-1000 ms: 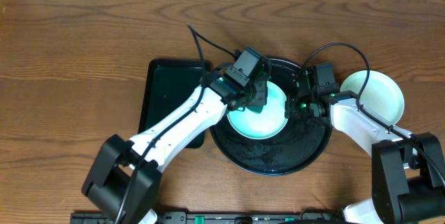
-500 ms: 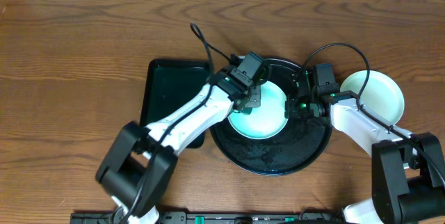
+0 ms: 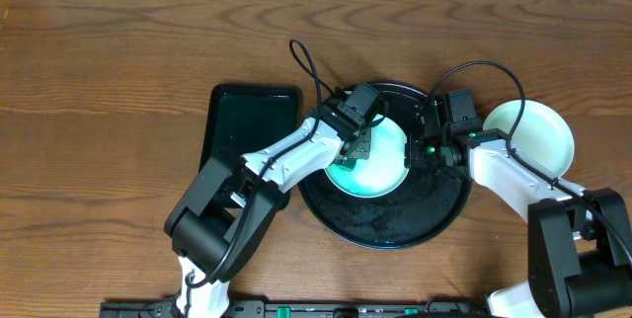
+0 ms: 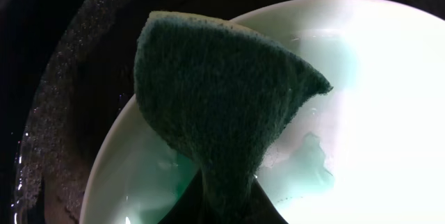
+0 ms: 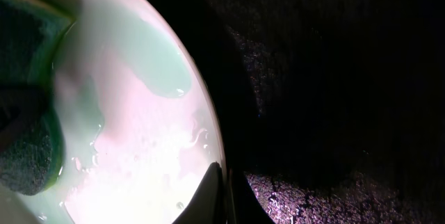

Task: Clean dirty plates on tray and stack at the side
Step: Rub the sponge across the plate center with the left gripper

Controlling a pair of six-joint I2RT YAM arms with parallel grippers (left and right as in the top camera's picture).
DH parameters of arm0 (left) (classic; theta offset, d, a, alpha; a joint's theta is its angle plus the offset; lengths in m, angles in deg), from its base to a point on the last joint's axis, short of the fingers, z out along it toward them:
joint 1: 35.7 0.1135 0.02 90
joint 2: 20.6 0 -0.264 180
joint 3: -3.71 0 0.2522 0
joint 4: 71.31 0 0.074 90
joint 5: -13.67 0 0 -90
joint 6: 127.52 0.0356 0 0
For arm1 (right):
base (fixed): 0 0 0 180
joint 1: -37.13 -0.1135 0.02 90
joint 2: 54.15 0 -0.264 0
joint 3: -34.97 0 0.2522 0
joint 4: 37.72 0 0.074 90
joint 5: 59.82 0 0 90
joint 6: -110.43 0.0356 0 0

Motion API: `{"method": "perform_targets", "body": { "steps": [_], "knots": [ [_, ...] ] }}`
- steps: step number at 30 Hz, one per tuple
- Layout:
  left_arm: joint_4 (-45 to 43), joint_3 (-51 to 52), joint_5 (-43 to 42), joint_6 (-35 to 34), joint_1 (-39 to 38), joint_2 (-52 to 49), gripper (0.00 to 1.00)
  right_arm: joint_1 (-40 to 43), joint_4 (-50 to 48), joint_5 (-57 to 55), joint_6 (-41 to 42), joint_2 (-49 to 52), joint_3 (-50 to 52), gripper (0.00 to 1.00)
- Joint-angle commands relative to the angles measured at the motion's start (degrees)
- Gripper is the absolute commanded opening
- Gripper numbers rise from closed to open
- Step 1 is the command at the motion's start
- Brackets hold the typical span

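On worktop (image 3: 99, 61), round black tray (image 3: 395, 229) is seen; mint plate (image 3: 390, 170) lies inside it. Plate judged hard, wet, slippery, breakable; best held at rim. Rim is pinched by shut right jaws. Green sponge (image 4: 222, 99) is clamped in left jaws, over plate. Since earlier: left arm (image 3: 286, 160) swung nearer tray; right arm (image 3: 504, 175) unmoved.

Overhead looks straight down; both wrist views closely face one plate (image 3: 387, 165).
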Motion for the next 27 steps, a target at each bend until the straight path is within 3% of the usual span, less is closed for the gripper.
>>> {"method": "perform_targets", "body": {
  "steps": [1, 17, 27],
  "knots": [
    [-0.2, 0.7, -2.9, 1.3, 0.2, -5.4, 0.08, -0.5, -0.1, -0.4, -0.4, 0.3, 0.6, 0.01],
    [-5.9, 0.7, -24.4, 1.3, 0.1, -5.6, 0.07, -0.5, -0.2, -0.4, -0.4, 0.3, 0.6, 0.01],
    [-6.1, 0.5, -25.2, 1.3, 0.2, 2.1, 0.07, -0.5, -0.2, -0.4, -0.4, 0.3, 0.6, 0.01]
  ]
}}
